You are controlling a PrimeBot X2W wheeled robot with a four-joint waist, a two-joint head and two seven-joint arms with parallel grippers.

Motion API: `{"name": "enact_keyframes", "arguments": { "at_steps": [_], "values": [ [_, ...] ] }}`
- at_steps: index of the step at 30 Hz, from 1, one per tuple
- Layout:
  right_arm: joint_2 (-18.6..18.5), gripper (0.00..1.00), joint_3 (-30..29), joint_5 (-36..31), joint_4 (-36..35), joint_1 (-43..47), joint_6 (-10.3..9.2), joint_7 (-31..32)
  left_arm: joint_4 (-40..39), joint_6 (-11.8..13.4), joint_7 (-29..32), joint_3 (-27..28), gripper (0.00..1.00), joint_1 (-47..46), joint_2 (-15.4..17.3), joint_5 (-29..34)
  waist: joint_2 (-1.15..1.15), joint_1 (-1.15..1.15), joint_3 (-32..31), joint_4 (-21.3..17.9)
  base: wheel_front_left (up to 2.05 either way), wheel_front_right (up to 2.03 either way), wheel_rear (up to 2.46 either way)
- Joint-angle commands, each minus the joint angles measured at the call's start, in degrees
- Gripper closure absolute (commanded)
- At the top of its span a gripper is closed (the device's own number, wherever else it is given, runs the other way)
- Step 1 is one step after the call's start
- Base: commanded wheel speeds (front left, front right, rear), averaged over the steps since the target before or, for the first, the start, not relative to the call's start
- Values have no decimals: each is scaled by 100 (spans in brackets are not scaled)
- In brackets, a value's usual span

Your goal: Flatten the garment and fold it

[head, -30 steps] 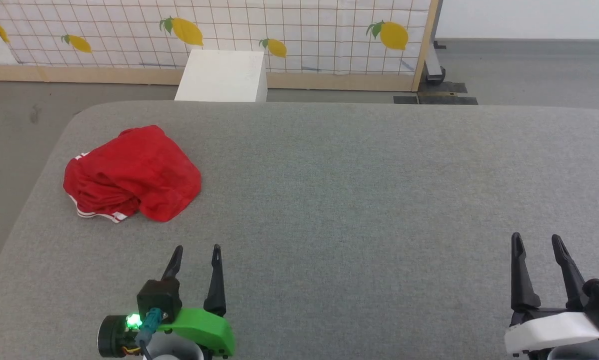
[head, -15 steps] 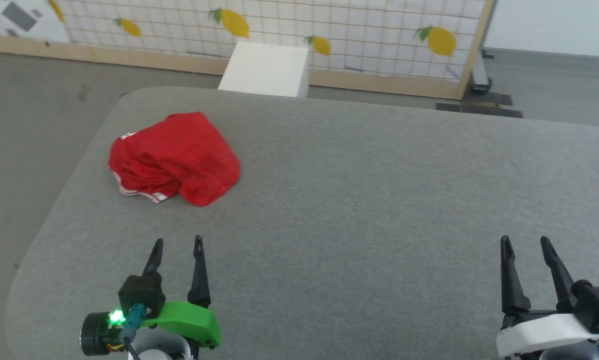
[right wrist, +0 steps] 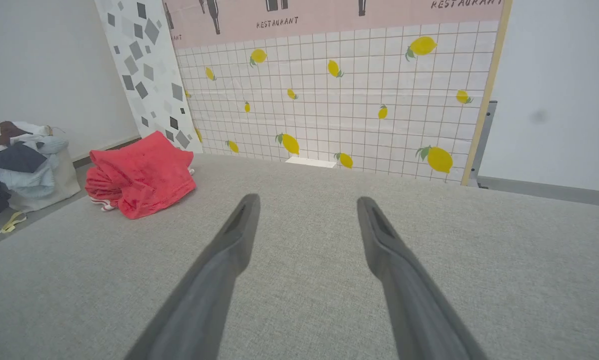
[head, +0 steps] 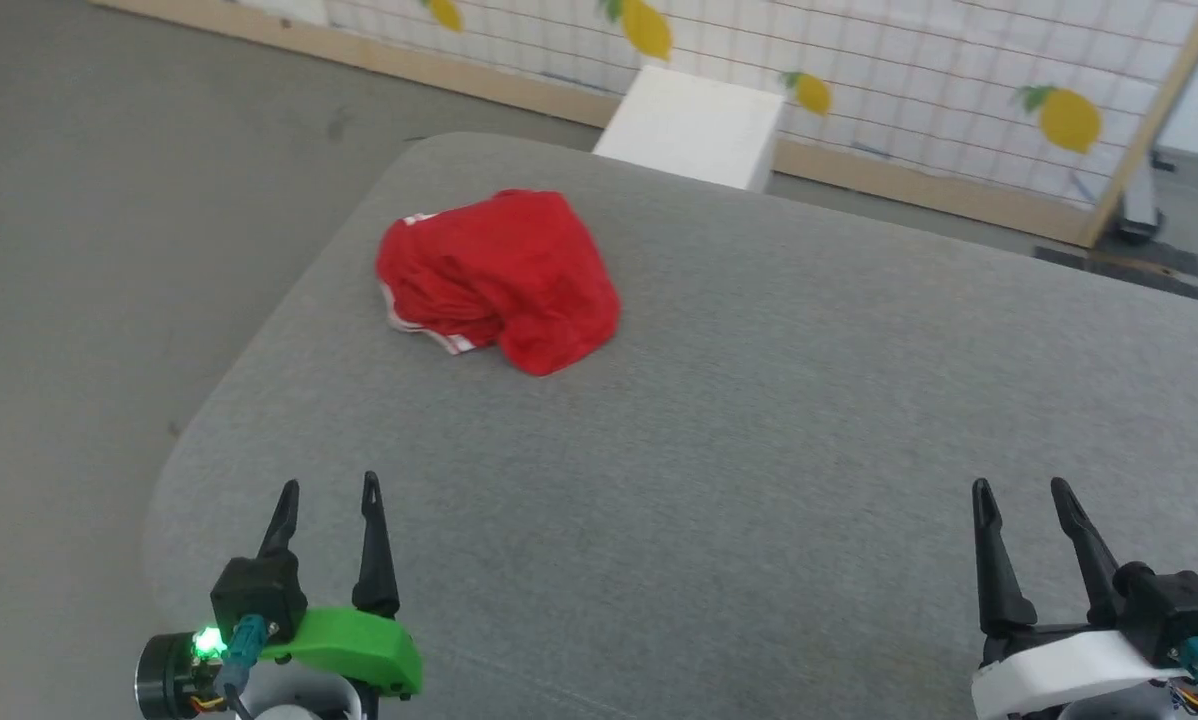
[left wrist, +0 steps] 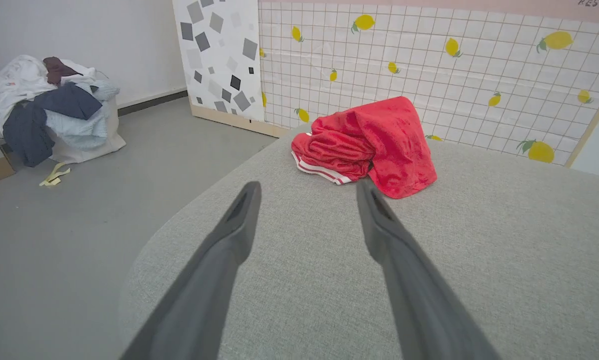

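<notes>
The garment (head: 499,275) is red with white-striped trim, the table (head: 759,450) grey, the screen (head: 919,70) white-gridded with yellow lemons.

Red garment (head: 504,275), crumpled heap w/ striped trim, near table's (head: 759,420) far-left corner

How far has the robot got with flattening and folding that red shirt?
Nothing looks done yet: the red soft-fabric T-shirt with striped trim lies crumpled near the far left corner of the grey cloth-covered table. Nothing is in hand: the left gripper and right gripper stand open, empty, apart from it. Reaching, flattening and folding remain.
</notes>
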Motion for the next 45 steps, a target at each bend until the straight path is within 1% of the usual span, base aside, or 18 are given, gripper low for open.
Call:
{"name": "enact_keyframes", "arguments": {
  "at_steps": [1,7,12,17,25,31,35,39,41,45],
  "values": [
    [5,0,10,-16,13,-2,-9,-29,-21,21,-27,-5,0,76,34,-41,0,0,-6,435,0,0,0],
    [5,0,77,0,30,-2,-9,-29,-48,33,-21,-31,0,113,58,-62,0,0,14,773,0,0,0],
    [5,0,164,21,67,-14,-9,-29,-55,49,-21,-35,0,144,75,-93,0,0,10,902,0,0,0],
    [5,0,203,36,99,-1,-9,-29,-62,70,-21,-51,0,173,72,-119,0,0,5,936,0,0,0],
    [5,0,230,-5,91,-46,-9,-29,-68,93,-23,-77,0,80,32,-189,0,0,80,849,0,0,0],
    [5,0,218,-105,50,-99,-9,-29,-82,-95,-25,-35,0,-362,27,-383,0,0,219,765,0,0,0],
    [5,0,199,-259,-39,-202,-9,10,-10,-301,-26,-14,0,-1005,108,-487,0,0,442,657,0,0,0],
    [5,0,170,-402,-202,-366,-9,101,253,-485,43,80,0,-1836,219,-652,0,0,796,452,0,0,0],
    [5,0,154,-463,-285,-441,-9,143,448,-592,171,124,0,-2270,264,-779,0,0,975,334,0,0,0],
    [5,0,123,-579,-474,-575,-9,228,931,-815,635,253,0,-3164,415,-1105,0,0,1412,32,0,0,0]
  ]
}}
